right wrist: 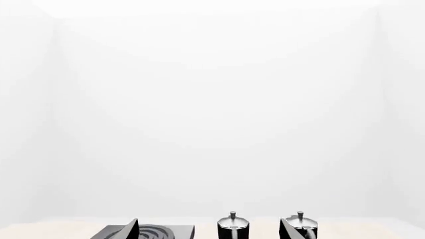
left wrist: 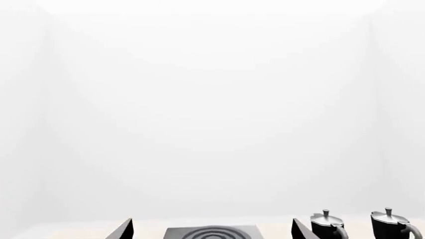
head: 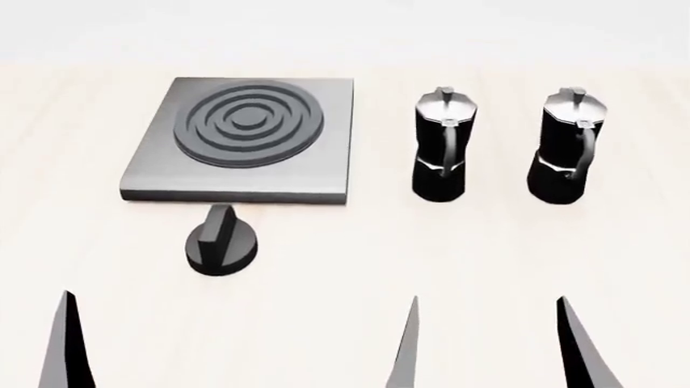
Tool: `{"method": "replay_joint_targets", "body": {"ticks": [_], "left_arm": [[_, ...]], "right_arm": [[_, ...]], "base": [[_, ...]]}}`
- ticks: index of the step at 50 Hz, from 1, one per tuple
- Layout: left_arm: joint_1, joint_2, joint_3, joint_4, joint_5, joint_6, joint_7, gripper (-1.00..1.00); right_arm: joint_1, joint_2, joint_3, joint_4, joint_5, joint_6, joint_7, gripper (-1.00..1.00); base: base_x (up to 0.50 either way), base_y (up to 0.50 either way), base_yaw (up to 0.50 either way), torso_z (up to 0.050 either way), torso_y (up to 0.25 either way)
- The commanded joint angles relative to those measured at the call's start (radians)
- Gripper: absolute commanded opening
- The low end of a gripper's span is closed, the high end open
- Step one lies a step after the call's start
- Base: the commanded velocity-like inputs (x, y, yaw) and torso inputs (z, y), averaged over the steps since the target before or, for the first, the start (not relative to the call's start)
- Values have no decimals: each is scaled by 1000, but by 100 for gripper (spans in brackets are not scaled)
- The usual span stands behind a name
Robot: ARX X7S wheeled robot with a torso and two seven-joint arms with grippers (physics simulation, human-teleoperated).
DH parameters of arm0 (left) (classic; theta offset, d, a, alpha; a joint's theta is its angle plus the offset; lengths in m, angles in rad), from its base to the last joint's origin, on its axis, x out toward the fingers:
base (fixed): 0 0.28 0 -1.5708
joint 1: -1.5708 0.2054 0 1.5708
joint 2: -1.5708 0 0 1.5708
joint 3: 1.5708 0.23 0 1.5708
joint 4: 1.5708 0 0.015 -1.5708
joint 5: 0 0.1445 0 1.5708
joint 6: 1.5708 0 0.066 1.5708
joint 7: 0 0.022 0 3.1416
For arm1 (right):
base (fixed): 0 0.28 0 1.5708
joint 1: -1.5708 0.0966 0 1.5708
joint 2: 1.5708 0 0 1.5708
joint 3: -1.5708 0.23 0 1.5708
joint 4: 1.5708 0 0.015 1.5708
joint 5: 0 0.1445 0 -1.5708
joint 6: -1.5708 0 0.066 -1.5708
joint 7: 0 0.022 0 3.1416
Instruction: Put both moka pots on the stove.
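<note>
While upright on bench (head: 539, 250), both moka pots off stove (head: 239, 137): near moka pot (head: 440, 145) just beside stove edge, far moka pot (head: 565, 147) further out. Black dial knob (head: 221, 241) before stove. Left end effector (head: 232, 343), right end effector (head: 490, 343): spread apart, gripping nothing.

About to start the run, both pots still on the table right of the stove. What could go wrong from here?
1. The two moka pots stand upright and close together; reaching for one could knock the other over.
2. The handles face the robot, so a front grasp may catch a handle and twist the pot.
3. The black knob sits just in front of the stove; a low carry from the near side could clip it.
</note>
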Motion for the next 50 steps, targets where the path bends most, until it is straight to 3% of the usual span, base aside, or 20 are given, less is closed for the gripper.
{"method": "replay_joint_targets", "body": {"ticks": [1, 50], "left_arm": [[-1, -10, 8, 1, -2, 1, -12, 100], [-10, -50, 35, -3, -13, 3, -56, 100]], "right_arm": [[0, 10, -3, 0, 6, -4, 11, 100], [9, 45, -25, 11, 23, -12, 51, 100]], "base": [[211, 0, 0, 0, 0], [214, 0, 0, 0, 0]]}}
